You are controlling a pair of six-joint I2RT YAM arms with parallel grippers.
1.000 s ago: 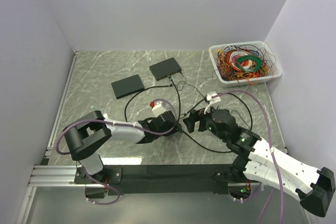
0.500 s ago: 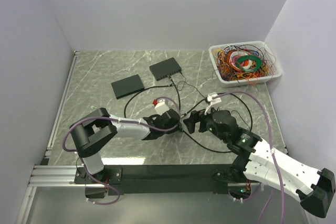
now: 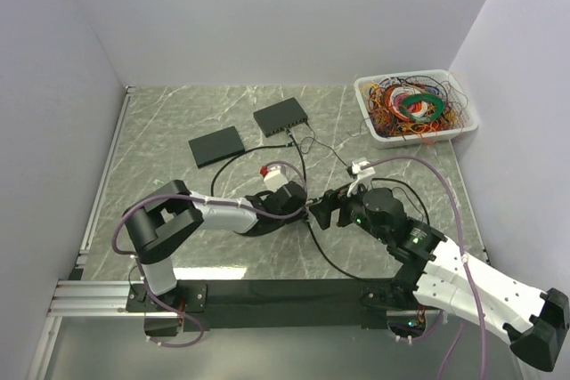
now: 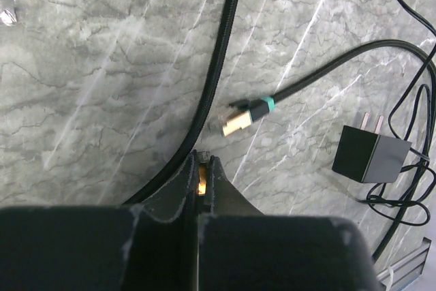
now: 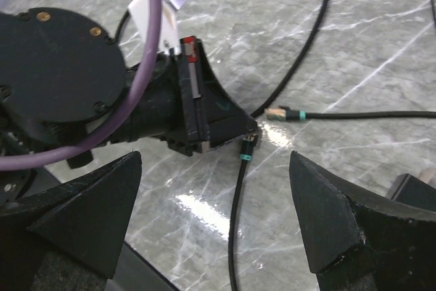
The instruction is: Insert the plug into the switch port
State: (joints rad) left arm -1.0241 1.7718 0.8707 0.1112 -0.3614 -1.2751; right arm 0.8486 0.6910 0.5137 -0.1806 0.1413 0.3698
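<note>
Plug (image 5: 248, 142) first, right wrist view: sitting clamped in the closed left gripper (image 5: 251, 135) down by the marble, with the right gripper (image 5: 214, 168) gaping wide around nothing. Left wrist view: showing a gold sliver between pressed-together fingers (image 4: 178, 192), spare plug (image 4: 238, 120) lying just ahead. Top view: sitting mid-table, well apart from the switch (image 3: 281, 117).

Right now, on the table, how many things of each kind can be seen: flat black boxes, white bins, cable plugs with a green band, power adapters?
Flat black boxes: 2, the left box and the right box
White bin: 1
Green-banded plugs: 4, the free plug, the held plug in the left gripper, one in the switch and one just in front of the switch
Power adapter: 1
Total: 8
</note>
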